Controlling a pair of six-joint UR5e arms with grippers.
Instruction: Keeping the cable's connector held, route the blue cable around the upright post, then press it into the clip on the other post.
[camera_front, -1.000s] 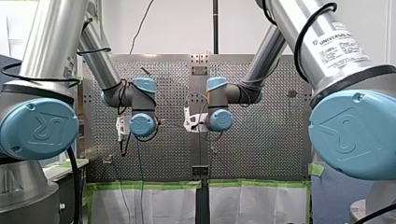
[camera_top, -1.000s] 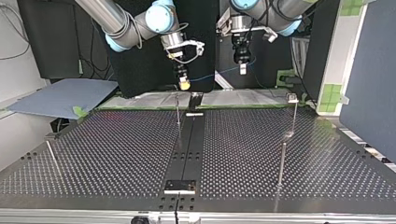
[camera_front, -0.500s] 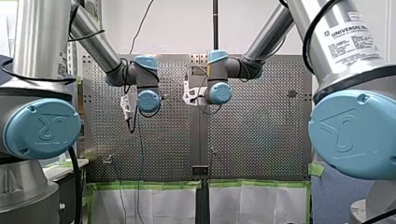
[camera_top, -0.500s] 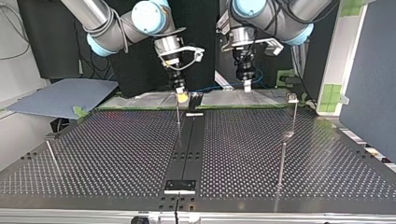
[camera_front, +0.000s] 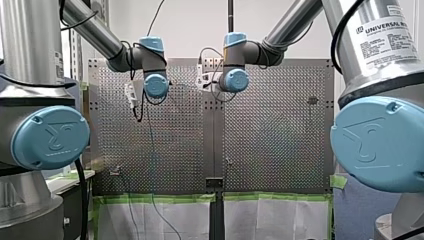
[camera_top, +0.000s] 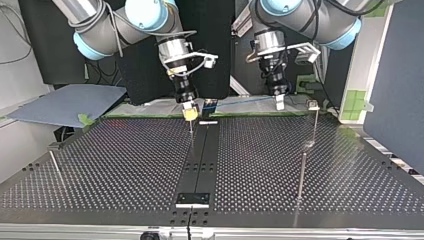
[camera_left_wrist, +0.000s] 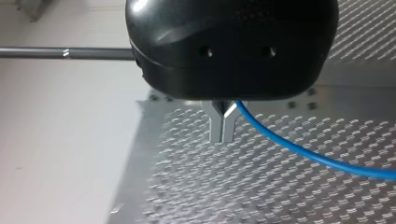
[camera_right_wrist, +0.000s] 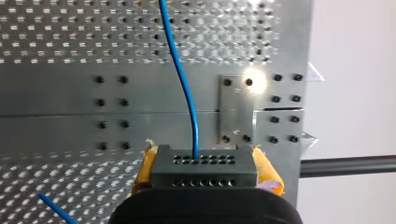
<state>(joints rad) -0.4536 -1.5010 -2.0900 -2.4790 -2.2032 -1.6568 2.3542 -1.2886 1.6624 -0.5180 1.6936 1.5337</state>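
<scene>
The cable (camera_right_wrist: 184, 88) looks light and limp (thin, easily kinked). My right gripper (camera_right_wrist: 204, 156) clamps its rigid connector (camera_right_wrist: 204, 170), the surest hold. My left gripper (camera_left_wrist: 222, 136), fingers together, seems to pinch the cable.

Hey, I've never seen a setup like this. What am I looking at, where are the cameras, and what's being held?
These are two robot arms over a metal table full of holes. One picture looks from behind the arms, one faces them from across the table, and two come from cameras on the wrists. Thin posts stand on the table: a middle post and a clip post topped by a small clip. The right hand grips a black connector between yellow pads. A blue cable runs from it to the left hand, whose metal fingers are shut on it.
</scene>
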